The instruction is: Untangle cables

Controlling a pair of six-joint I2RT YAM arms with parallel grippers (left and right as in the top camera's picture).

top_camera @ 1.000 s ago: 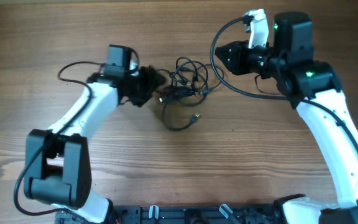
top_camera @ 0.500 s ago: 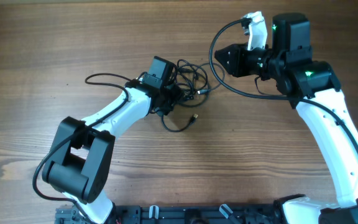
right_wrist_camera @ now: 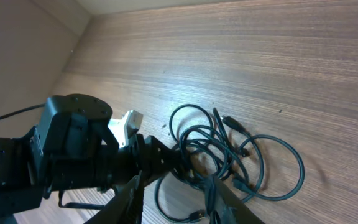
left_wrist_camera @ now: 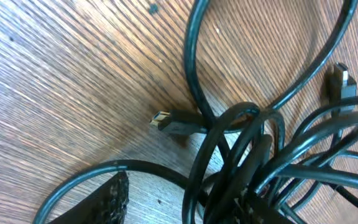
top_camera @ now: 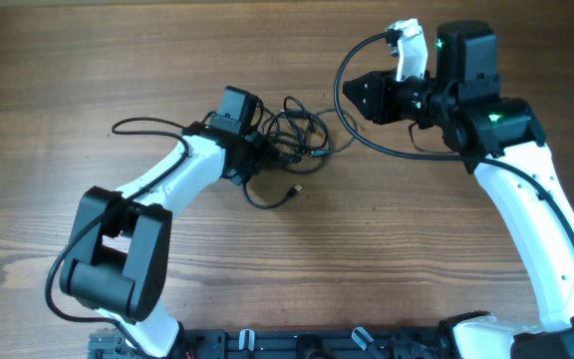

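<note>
Closest to the left wrist camera, the cables (left_wrist_camera: 241,143) are thin, light and limp, so they should slide and spring rather than hold a shape. The best hold is probably a single strand near a plug (left_wrist_camera: 166,121), clear of the crossings.

Only one pad (left_wrist_camera: 107,199) of the left gripper (top_camera: 252,158) shows, apart from the bunch. Whether the jaws pinch any cord cannot be told.

The clump lies mid-table (top_camera: 68,60), just beside that gripper. Its long axis runs left to right. A loose loop (top_camera: 262,199) trails toward the robot's side and ends in a plug tip pointing right.

Farther off, the right gripper (right_wrist_camera: 176,186) hangs part open and empty, near the clump's right side without touching it.
</note>
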